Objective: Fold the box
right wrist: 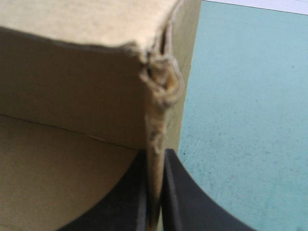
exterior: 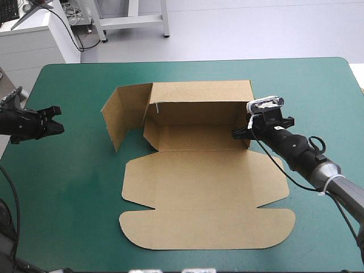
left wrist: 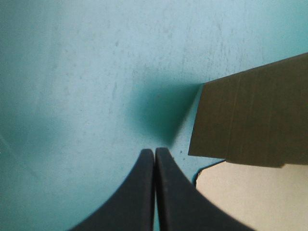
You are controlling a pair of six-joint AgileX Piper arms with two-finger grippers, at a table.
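The brown box (exterior: 199,187) lies mid-table, its lid flat toward the near edge, its back wall raised and its left wall (exterior: 122,114) swung outward. My right gripper (exterior: 240,133) is at the box's right wall, shut on the box: the wall's edge (right wrist: 155,159) stands pinched between the black fingers (right wrist: 180,192). My left gripper (exterior: 57,128) hovers over the teal-green cover left of the box, shut on nothing, its fingers (left wrist: 137,192) meeting in a point. Ahead of it and off to one side stands the box's left wall (left wrist: 250,120).
Bare teal-green cover (exterior: 68,187) surrounds the box on all sides. The table's far edge (exterior: 193,61) runs behind the box. A white cabinet (exterior: 28,45) stands beyond the table's far left corner.
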